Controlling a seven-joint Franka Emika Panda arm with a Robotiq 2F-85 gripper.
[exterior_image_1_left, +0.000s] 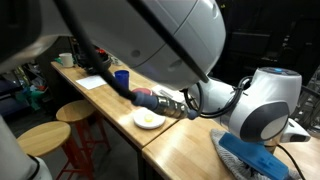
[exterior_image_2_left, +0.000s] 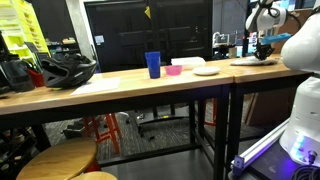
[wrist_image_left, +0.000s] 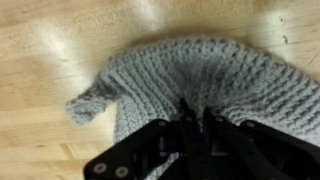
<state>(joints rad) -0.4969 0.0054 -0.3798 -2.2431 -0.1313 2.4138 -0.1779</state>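
In the wrist view a grey knitted cloth (wrist_image_left: 200, 75) lies on a light wooden tabletop (wrist_image_left: 50, 40), with one corner sticking out to the left. My gripper (wrist_image_left: 196, 112) is right down on the cloth. Its two black fingers are drawn close together, with the knit pinched between the tips. In an exterior view the arm reaches down to the far end of the wooden counter, and the gripper (exterior_image_2_left: 262, 52) is at the surface. In an exterior view the black wrist and gripper (exterior_image_1_left: 158, 100) sit low over the counter. The cloth is visible in both exterior views.
A blue cup (exterior_image_2_left: 153, 64), a pink bowl (exterior_image_2_left: 177, 70) and a white plate (exterior_image_2_left: 206, 71) stand on the counter. A black helmet (exterior_image_2_left: 65, 70) lies further along. Wooden stools (exterior_image_1_left: 75, 111) stand beside the counter. The plate (exterior_image_1_left: 148, 120) lies well away from the gripper.
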